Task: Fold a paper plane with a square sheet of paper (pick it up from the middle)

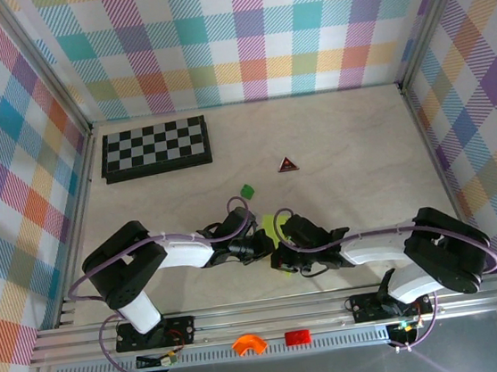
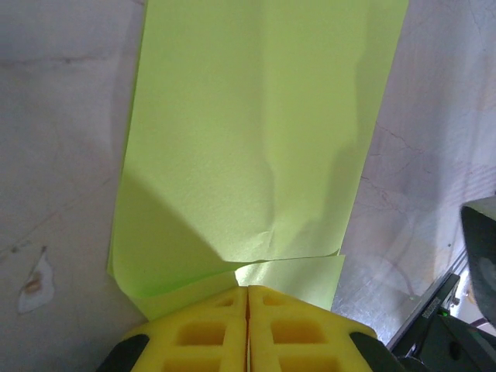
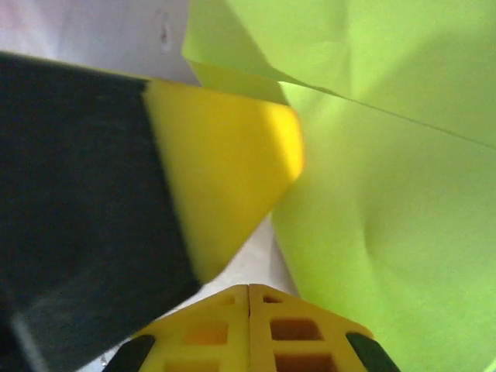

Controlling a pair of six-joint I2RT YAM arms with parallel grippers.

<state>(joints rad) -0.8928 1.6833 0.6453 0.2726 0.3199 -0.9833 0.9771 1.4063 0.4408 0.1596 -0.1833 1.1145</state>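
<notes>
The lime yellow-green sheet of paper (image 1: 275, 225) lies folded on the table between the two arms. In the left wrist view the paper (image 2: 256, 139) is a long strip with a loose flap near the fingers. My left gripper (image 2: 248, 289) is shut, its tips resting at the strip's near edge, over the lower layer. My left gripper (image 1: 266, 242) and right gripper (image 1: 278, 253) meet beside the paper. In the right wrist view my right gripper (image 3: 248, 287) is shut with nothing in it, the paper (image 3: 387, 201) ahead and to its right and the left gripper's fingers (image 3: 225, 163) close by.
A folded chessboard (image 1: 156, 148) lies at the back left. A red triangle (image 1: 287, 164) and a small dark green block (image 1: 247, 190) sit mid-table. An orange piece (image 1: 248, 344) and a red piece (image 1: 296, 337) rest on the front rail. Checked walls enclose the table.
</notes>
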